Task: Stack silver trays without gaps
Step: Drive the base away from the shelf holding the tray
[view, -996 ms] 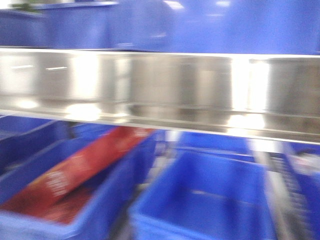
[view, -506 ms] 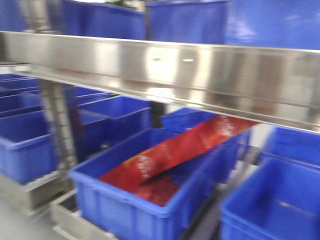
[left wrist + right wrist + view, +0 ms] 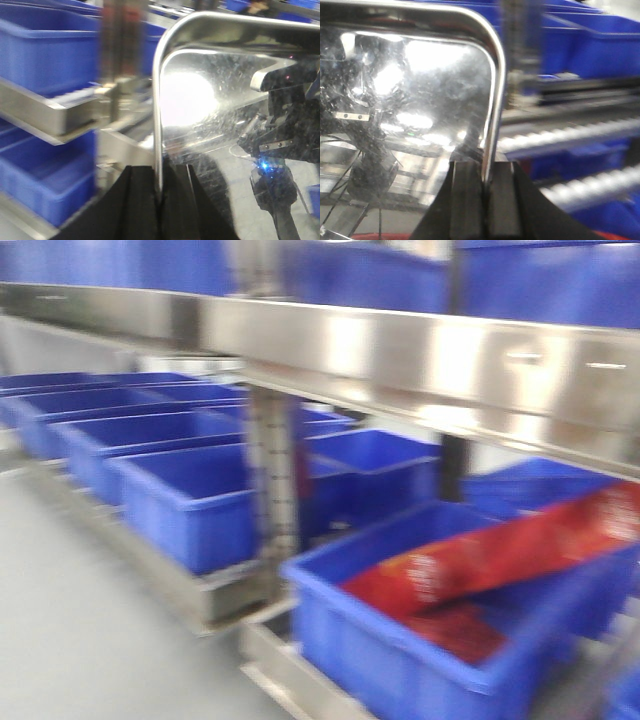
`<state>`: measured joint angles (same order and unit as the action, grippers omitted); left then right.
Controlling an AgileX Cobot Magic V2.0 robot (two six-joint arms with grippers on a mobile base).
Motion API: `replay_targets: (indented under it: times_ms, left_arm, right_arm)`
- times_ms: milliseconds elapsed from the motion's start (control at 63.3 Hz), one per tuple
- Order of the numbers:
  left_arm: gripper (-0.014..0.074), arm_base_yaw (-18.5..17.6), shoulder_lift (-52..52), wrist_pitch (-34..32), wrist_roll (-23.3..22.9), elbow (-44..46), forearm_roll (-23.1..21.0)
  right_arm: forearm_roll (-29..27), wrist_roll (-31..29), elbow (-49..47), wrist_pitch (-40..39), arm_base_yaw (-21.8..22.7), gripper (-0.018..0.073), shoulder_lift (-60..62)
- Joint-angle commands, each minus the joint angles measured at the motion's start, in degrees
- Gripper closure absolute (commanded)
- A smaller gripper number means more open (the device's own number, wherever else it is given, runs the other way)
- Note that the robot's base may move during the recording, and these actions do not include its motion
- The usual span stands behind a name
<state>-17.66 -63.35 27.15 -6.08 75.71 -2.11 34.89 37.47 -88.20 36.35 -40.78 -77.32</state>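
In the left wrist view a silver tray (image 3: pixel 210 85) stands on edge, its scuffed mirror base facing the camera and reflecting an arm. My left gripper (image 3: pixel 160 192) is shut on its thin left rim. In the right wrist view a silver tray (image 3: pixel 420 80) fills the left side, and my right gripper (image 3: pixel 485 172) is shut on its right rim. I cannot tell whether both views show the same tray. The blurred front view shows no tray and no gripper.
A long steel rail (image 3: pixel 400 345) crosses the front view above a shelf of blue bins (image 3: pixel 180 490). The nearest bin (image 3: pixel 330 640) holds a red packet (image 3: pixel 480 565). A steel post (image 3: pixel 275 480) stands between bins. Grey floor (image 3: pixel 80 620) lies at left.
The front view has swung left: the bin with the red packet slid from the left to the right of the picture, and more bins and floor came in at left.
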Motion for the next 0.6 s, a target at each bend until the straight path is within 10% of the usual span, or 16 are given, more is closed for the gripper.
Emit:
replay_targets:
  times_ms: [0,585]
  left_arm:
    - [0.0612,-0.2,0.8,-2.9,-0.2,0.5,0.0]
    - [0.0612,-0.2,0.8,-2.9,-0.2,0.5,0.0]
  right_arm:
    - [2.2,-0.8,-0.4,-0.9,0.2,0.0640,0.7]
    - [2.2,-0.8,-0.4,-0.9,0.2,0.0640,0.7]
